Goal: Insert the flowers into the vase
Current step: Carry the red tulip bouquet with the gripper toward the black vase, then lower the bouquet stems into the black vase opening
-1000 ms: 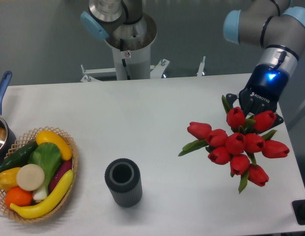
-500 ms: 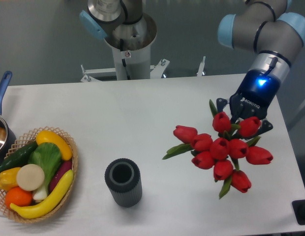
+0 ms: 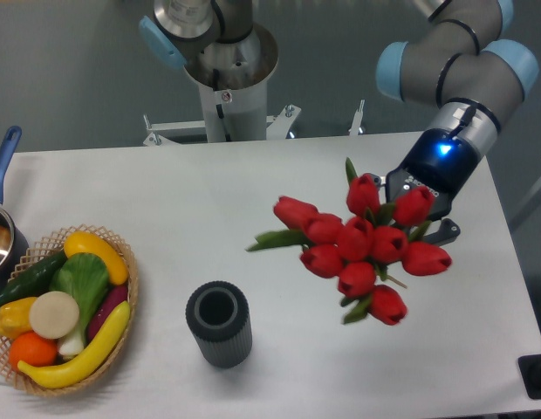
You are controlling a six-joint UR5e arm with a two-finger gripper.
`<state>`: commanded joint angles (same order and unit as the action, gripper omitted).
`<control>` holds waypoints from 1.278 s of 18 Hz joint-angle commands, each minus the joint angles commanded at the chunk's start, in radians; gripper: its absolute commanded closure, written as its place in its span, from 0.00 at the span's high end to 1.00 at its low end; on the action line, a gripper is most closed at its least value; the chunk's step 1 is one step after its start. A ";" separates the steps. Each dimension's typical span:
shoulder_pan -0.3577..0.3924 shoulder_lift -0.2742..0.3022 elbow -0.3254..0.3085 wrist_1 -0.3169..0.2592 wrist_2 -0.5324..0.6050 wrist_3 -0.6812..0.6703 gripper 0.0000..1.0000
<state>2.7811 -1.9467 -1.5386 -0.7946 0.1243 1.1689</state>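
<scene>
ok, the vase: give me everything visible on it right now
The vase is a small dark grey cylinder with vertical ribbed sides and a thick-rimmed round mouth; it looks matte, perhaps plastic or rubber. It stands upright on the white table, near the front edge, right of the basket of toy produce and apart from it. The mouth is open and looks empty. Nothing touches it but the table. The flowers, held by the gripper, are up and to its right, not over it.
</scene>
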 joint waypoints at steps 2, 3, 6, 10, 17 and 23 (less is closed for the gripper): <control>-0.011 0.009 -0.011 0.000 -0.023 -0.002 0.06; -0.014 0.017 -0.020 0.000 -0.035 0.001 0.06; -0.017 0.025 -0.047 0.000 -0.113 0.005 0.06; -0.040 0.035 -0.153 0.000 -0.250 0.096 0.06; -0.104 0.020 -0.176 0.000 -0.256 0.107 0.06; -0.132 -0.012 -0.181 -0.002 -0.216 0.107 0.06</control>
<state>2.6492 -1.9588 -1.7196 -0.7961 -0.0921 1.2763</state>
